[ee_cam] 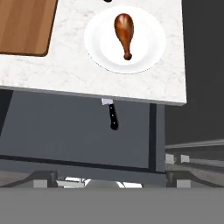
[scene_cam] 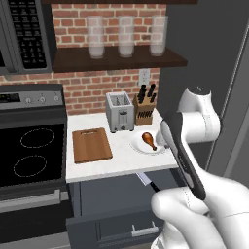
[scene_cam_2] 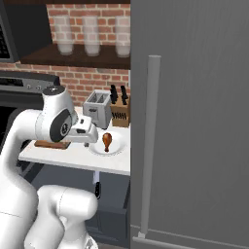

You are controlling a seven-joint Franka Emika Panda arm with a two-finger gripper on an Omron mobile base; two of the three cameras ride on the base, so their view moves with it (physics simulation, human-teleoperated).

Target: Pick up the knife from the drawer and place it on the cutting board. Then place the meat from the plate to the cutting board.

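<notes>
Pulled open below the counter, the dark grey drawer (ee_cam: 65, 131) lies closest under the hand, and the knife (ee_cam: 113, 114) rests inside near its right side, black handle toward the drawer front and blade running back beneath the counter edge. Largest in the room is the tall grey fridge (scene_cam_2: 194, 121) standing at the counter's right end, then the black stove (scene_cam: 29, 151) at its left with a brick wall (scene_cam: 92, 90) and a dark shelf of glasses (scene_cam: 121, 56) behind. Between stove and fridge, the white marble counter (scene_cam: 121, 158) carries the brown cutting board (scene_cam: 91, 144) on its left and the white plate (scene_cam: 146, 144) on its right, well apart. Behind them stand a toaster (scene_cam: 119, 112) and a knife block (scene_cam: 144, 109). On the plate lies the meat (scene_cam: 149, 140). The gripper hovers above the drawer, jaws spread wide and holding nothing.
</notes>
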